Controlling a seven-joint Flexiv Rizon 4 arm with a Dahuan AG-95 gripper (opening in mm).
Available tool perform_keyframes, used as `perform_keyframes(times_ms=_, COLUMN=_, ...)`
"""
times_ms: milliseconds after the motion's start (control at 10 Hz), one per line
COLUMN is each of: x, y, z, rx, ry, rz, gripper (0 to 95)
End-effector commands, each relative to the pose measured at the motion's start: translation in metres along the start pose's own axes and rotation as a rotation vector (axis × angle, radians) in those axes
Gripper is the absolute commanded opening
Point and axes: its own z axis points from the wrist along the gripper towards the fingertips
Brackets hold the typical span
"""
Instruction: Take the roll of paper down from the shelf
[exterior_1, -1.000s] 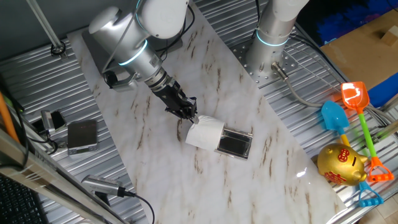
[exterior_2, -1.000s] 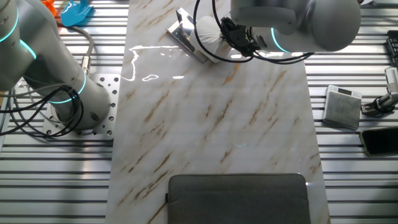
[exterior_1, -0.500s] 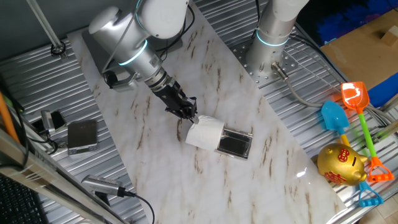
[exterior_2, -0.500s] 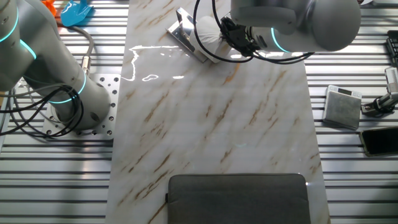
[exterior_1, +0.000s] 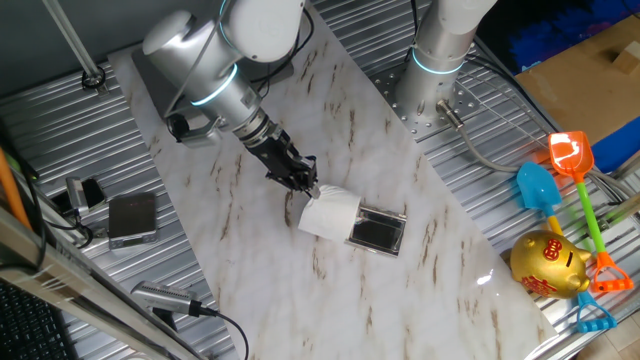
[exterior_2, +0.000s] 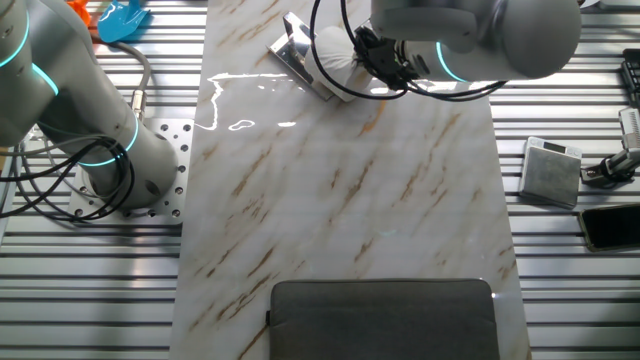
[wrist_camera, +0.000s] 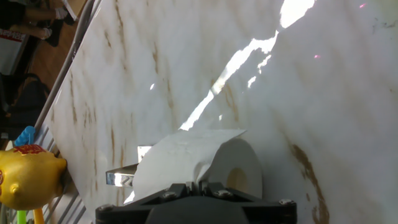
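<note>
Arm pose: silver-grey forearm slants down from the upper left of one fixed view, its black wrist ending in the claw (exterior_1: 305, 185) at the near end of the white hollow-cored roll of toilet paper (exterior_1: 329, 214). The claw's tips sit against the roll's upper edge. In the hand view the dark claw body fills the bottom edge and its two tips meet close together at the roll's (wrist_camera: 199, 165) rim, pinched narrow on what looks like the paper's edge (whether they truly grip the sheet, I cannot tell).

Roll position: lying on its side, one end over the small dark glossy-topped shelf with pale frame (exterior_1: 378, 232), the other end toward the claw, on the white brown-veined marble tabletop (exterior_1: 250, 270). The other fixed view shows the roll (exterior_2: 332, 50) beside the shelf (exterior_2: 296, 55), the claw (exterior_2: 362, 52) touching it.

Writing: red characters on the golden pig-shaped money box (exterior_1: 548, 265), too small to read.
</note>
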Motion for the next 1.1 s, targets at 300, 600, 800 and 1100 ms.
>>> perform_keyframes(times_ms=300, x=0.004, y=0.004, z=0.005, rx=0.003, ry=0.0, rz=0.005, gripper=0.0)
perform_keyframes(times_ms=600, x=0.005, y=0.006, z=0.009, rx=0.003, ry=-0.002, rz=0.006, gripper=0.0)
perform_keyframes(times_ms=800, x=0.006, y=0.007, z=0.01, rx=0.002, ry=-0.004, rz=0.005, gripper=0.0)
perform_keyframes(times_ms=1100, x=0.008, y=0.01, z=0.013, rx=0.001, ry=-0.008, rz=0.011, gripper=0.0)
